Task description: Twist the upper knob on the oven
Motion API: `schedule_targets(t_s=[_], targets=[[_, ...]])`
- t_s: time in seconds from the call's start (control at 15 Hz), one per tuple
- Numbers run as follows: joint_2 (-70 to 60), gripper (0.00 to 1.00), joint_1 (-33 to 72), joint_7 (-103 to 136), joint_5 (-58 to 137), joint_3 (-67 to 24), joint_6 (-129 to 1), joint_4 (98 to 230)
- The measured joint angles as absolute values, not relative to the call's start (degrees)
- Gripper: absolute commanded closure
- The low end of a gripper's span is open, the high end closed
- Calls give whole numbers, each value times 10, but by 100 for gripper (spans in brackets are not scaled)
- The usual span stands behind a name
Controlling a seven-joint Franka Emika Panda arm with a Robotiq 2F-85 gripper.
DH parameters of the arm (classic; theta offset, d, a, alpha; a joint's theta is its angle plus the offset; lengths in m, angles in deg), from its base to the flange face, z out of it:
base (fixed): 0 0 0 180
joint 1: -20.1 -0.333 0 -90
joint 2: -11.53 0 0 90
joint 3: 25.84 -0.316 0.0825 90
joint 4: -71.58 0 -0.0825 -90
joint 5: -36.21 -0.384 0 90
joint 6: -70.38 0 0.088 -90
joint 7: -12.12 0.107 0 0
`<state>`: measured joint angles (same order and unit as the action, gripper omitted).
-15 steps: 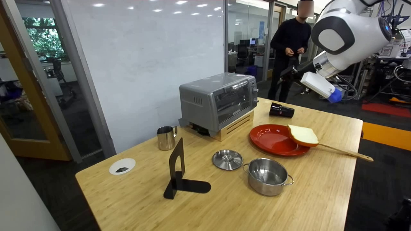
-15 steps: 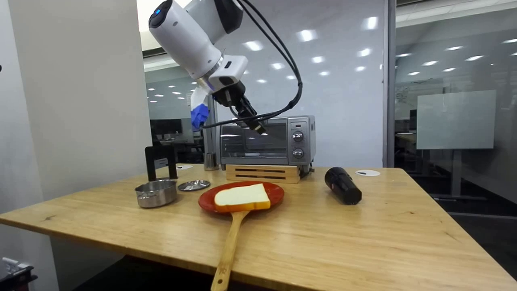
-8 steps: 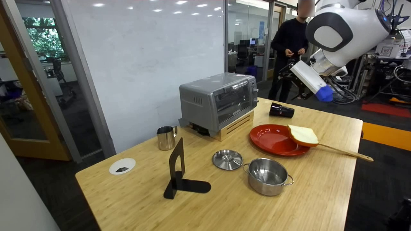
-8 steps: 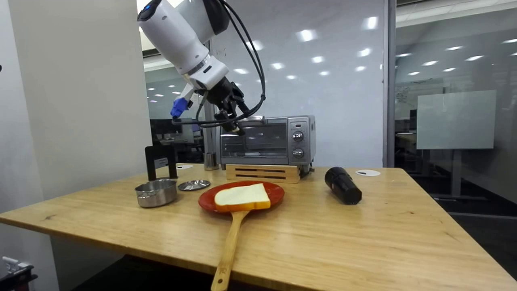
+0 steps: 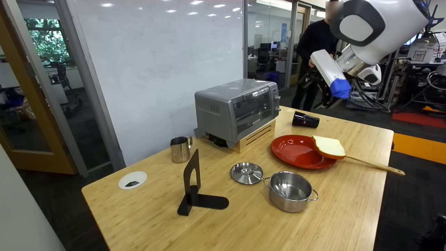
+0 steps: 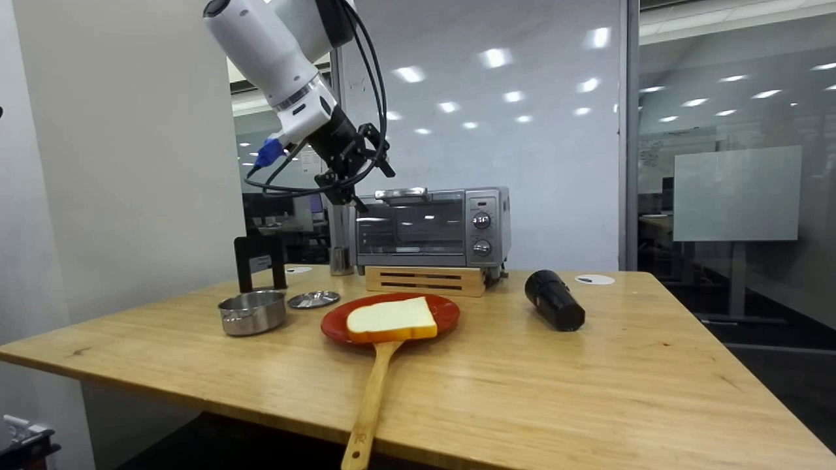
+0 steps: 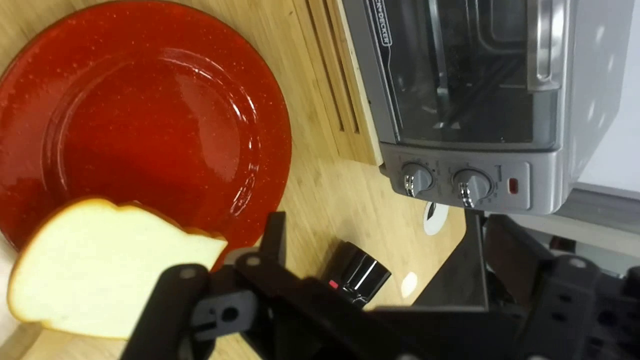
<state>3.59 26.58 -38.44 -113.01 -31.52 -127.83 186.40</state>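
Observation:
The oven point(image 6: 418, 228) is a silver-grey toaster oven with a dark glass door, raised on a wooden stand at the table's back. Its upper knob point(image 6: 481, 220), below a small red window, sits above the lower knob point(image 6: 481, 247). In the wrist view the oven front lies sideways, and the upper knob point(image 7: 472, 186) is the one nearer the red window. My gripper point(image 6: 375, 188) hangs in the air in front of the door's upper left part, away from both knobs. Its fingers are spread wide with nothing held between them. Cables partly cross the gripper in this view.
A red plate point(image 5: 289, 153) bears a bread slice point(image 5: 329, 146) on a wooden spatula point(image 6: 369, 405). A black cup point(image 6: 555, 300) lies on its side. A steel pot point(image 5: 291, 193), a lid point(image 5: 246, 173), a steel pitcher point(image 5: 180, 150) and a black bookend point(image 5: 191, 188) share the table. Someone stands behind.
My gripper has turned about the wrist, so both spread fingers now show. It has shifted left and slightly up, away from the knob side of the oven. The table objects have stayed put.

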Motion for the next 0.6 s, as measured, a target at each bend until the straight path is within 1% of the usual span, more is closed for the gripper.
schedule_targets(t_s=[0.2,0.6], targets=[[39,0,294,-285,-1130,-343,-1278,1868],[38,0,295,-280,-1128,-345,-1277,1868]])
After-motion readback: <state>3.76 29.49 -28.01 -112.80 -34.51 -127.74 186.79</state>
